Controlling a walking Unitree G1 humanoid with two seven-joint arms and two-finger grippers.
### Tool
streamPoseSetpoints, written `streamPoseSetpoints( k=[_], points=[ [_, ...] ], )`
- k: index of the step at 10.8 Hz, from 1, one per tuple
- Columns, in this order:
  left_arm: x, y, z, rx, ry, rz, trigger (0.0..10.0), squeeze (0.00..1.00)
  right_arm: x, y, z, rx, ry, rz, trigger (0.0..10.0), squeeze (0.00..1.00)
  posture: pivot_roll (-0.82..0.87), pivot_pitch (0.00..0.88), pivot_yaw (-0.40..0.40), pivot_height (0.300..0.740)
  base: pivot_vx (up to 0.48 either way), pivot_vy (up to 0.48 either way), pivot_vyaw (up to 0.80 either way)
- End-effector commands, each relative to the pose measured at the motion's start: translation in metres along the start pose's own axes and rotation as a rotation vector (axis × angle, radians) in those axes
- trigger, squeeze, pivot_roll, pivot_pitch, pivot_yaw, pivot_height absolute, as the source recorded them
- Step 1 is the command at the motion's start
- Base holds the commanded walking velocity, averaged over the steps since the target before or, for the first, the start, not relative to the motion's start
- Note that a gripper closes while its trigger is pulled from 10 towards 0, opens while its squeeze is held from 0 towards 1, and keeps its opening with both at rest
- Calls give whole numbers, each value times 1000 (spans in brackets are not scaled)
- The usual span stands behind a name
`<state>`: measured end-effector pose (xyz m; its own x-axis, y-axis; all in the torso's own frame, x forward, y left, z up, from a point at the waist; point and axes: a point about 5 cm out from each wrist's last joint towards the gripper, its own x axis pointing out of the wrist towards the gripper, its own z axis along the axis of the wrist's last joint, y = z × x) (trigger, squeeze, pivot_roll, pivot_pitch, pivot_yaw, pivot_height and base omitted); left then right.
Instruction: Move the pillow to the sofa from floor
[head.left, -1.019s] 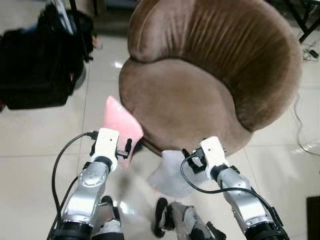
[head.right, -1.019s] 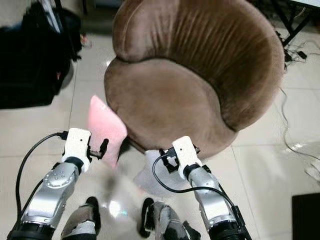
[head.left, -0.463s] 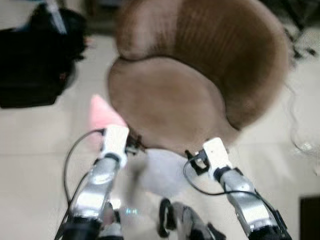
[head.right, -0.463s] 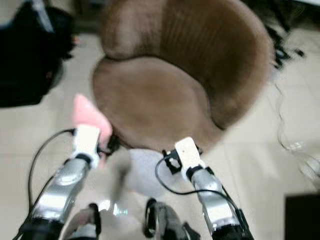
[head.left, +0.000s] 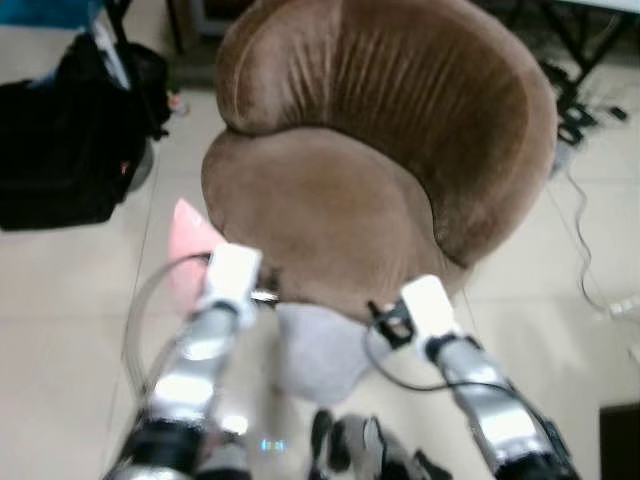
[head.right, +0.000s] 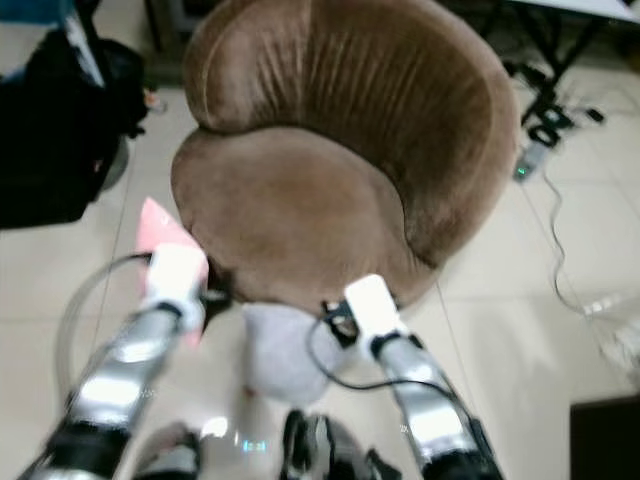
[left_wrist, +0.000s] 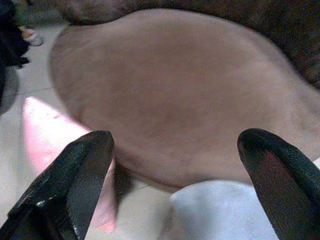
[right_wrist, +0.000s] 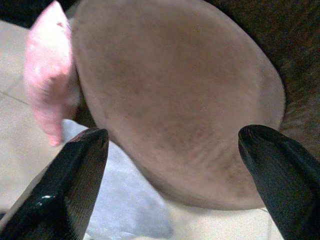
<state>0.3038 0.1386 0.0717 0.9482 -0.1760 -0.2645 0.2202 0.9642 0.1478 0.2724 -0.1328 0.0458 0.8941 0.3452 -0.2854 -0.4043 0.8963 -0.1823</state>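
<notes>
Pink pillow (head.left: 192, 252) on floor (head.left: 70, 300), leaning against sofa (head.left: 330, 215) near-left edge. Left gripper (left_wrist: 170, 175) wide, empty, just right of pillow. Right gripper (right_wrist: 170, 175) wide, empty, near sofa front. Best: swing left gripper left, lower, straddle pillow's upper corner before closing.

— What do your arms look like?
— You see two silver arms, white wrist blocks, looping black cables; each claw, left claw (left_wrist: 175, 175) and right claw (right_wrist: 175, 170), has long glossy black fingers.
</notes>
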Motion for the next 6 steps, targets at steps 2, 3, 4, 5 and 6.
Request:
streamPoseSetpoints(
  k=[2,3,4,5,6],
  points=[
    [2,4,-3,2,7,8,10000,0,0,1,-2,9,6,-6,10000,0,-25,224,-125,740,338,-336,0],
    [5,3,3,-24,-19,-4,10000,0,-1,0,-3,7,10,-11,10000,0,-22,219,-119,740,0,0,0],
    [7,3,4,-11,-22,-8,10000,0,0,0,-4,5,17,-15,10000,0,-22,209,-114,740,0,0,0],
    [8,6,3,-7,-22,-2,10000,0,1,1,-4,7,18,-17,10000,0,-18,205,-84,740,0,0,0],
    [11,5,5,-12,-30,-4,10000,0,3,-2,-3,10,17,-26,10000,0,-3,198,-107,740,0,0,0]
  ],
)
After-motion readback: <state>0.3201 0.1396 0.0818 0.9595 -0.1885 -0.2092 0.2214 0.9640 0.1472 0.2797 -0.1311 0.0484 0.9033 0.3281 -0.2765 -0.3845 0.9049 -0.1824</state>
